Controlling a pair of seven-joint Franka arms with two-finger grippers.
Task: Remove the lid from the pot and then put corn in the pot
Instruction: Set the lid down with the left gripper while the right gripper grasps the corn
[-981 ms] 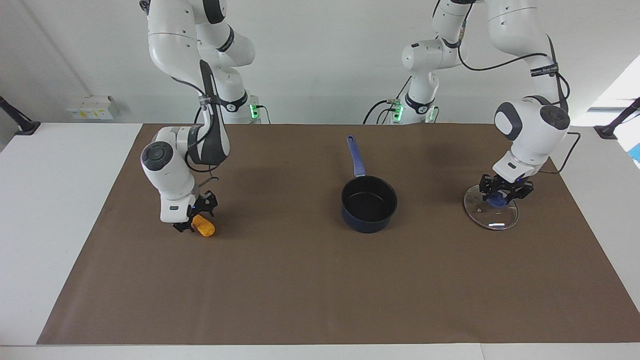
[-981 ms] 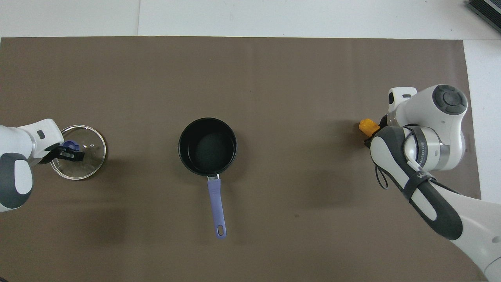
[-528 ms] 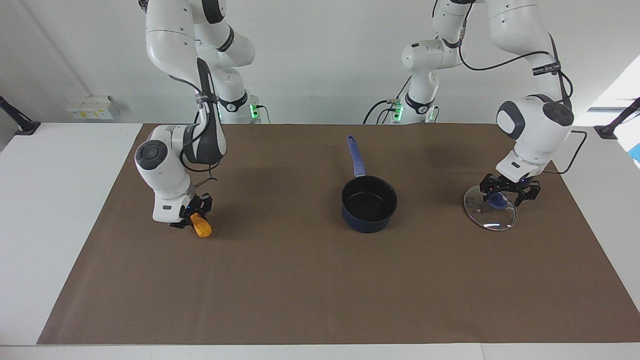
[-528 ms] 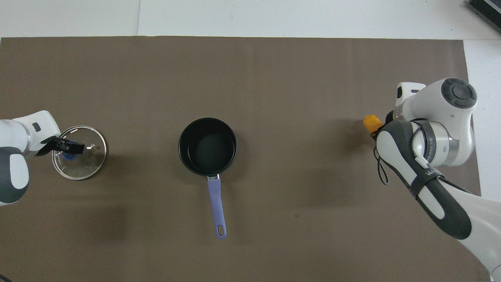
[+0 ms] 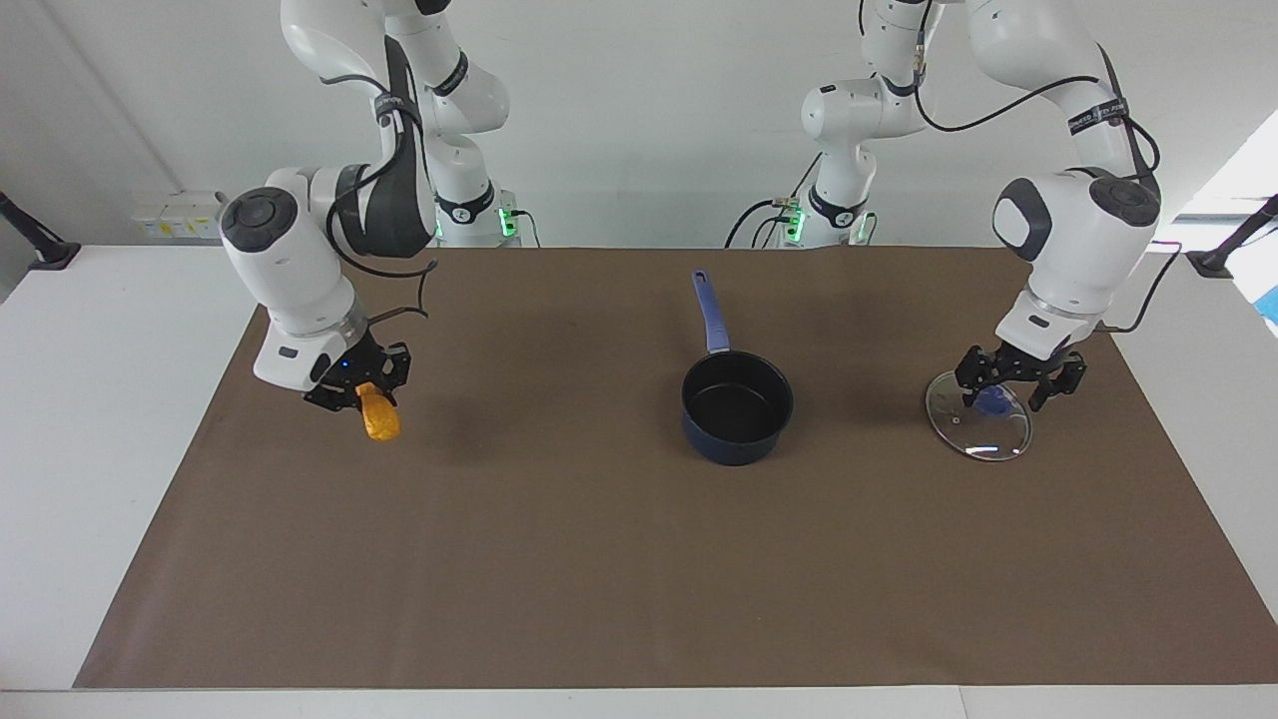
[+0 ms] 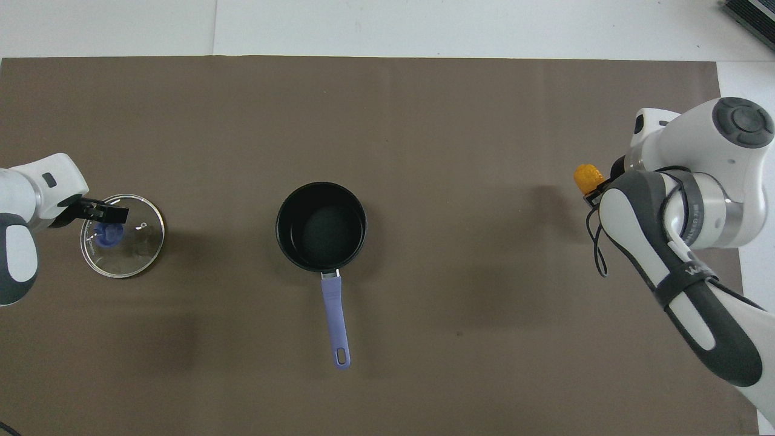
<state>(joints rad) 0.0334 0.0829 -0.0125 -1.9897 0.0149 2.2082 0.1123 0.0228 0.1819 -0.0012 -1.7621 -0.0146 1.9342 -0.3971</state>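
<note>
Brown paper covers the white desk (image 5: 90, 419), with the uncovered pot (image 5: 737, 406) at its middle, handle toward the robots. Toward the left arm's end the lid (image 5: 978, 422) lies flat; the left gripper (image 5: 1018, 387) hangs just over its blue knob, jaws spread. The right gripper (image 5: 357, 391), raised over the paper, clamps the corn (image 5: 379, 420).

Clear glossy glass lid (image 5: 978, 427), matt black-lined pot (image 5: 737, 404), bumpy corn (image 5: 379, 420).
</note>
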